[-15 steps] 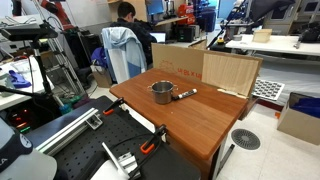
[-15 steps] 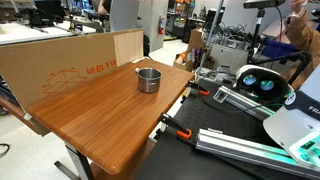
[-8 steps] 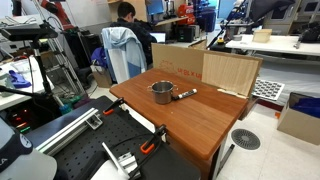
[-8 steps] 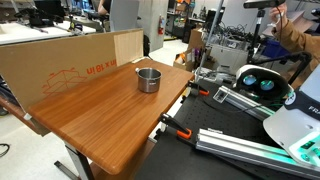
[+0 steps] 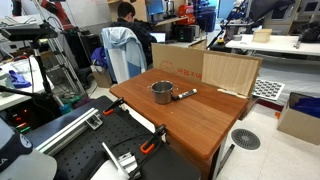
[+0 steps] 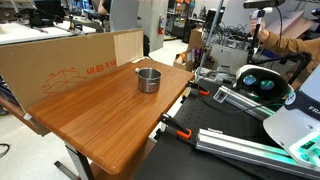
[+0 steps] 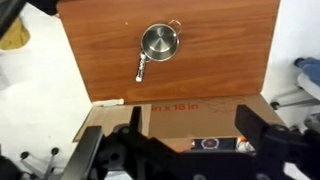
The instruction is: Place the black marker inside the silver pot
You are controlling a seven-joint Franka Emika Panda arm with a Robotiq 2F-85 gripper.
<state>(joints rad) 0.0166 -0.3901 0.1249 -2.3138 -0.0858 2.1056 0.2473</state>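
The silver pot (image 5: 162, 92) stands on the wooden table (image 5: 200, 125); it shows in both exterior views (image 6: 148, 80) and in the wrist view (image 7: 159, 41). The black marker (image 5: 185, 95) lies flat on the table right beside the pot, one end near the pot's wall (image 7: 142, 69). My gripper (image 7: 192, 130) is open and empty, high above the scene and over the cardboard next to the table, far from both things. I cannot see the gripper in the exterior views.
A cardboard sheet (image 6: 70, 65) and a wooden panel (image 5: 230, 70) stand along one table edge. Orange clamps (image 5: 150, 146) grip the edge nearest the robot's base. A person (image 5: 125, 15) sits at the back. Lab benches surround the table.
The pot and the marker have not moved, but my gripper has. A person at the edge of an exterior view has shifted an arm.
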